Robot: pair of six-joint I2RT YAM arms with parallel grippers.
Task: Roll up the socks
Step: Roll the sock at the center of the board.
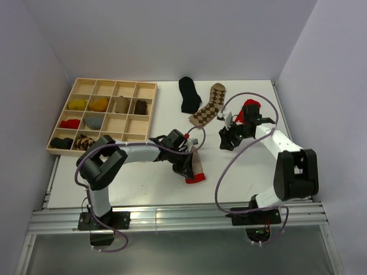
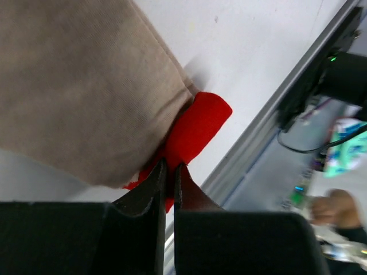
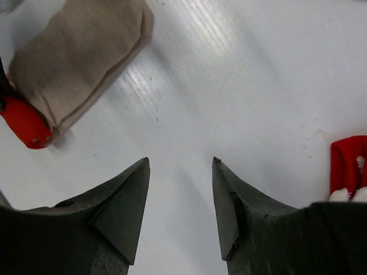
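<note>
A tan sock point(image 2: 74, 86) with a red toe point(image 2: 195, 129) lies flat on the white table. My left gripper point(image 2: 171, 166) is shut on that red toe point(image 1: 195, 177) near the table's front. My right gripper point(image 3: 180, 163) hangs open over bare table, empty, with the tan sock point(image 3: 80, 57) off to its upper left. A red sock with white on it point(image 3: 350, 172) lies at that view's right edge, partly under the right arm point(image 1: 250, 107). A black sock point(image 1: 188, 94) and a brown argyle sock point(image 1: 209, 106) lie flat at the back.
A pale wooden grid tray point(image 1: 146, 87) stands at the back left, with several rolled socks in its compartments. The table's metal front rail point(image 1: 172, 215) runs close to the left gripper. Walls close in the left, right and back.
</note>
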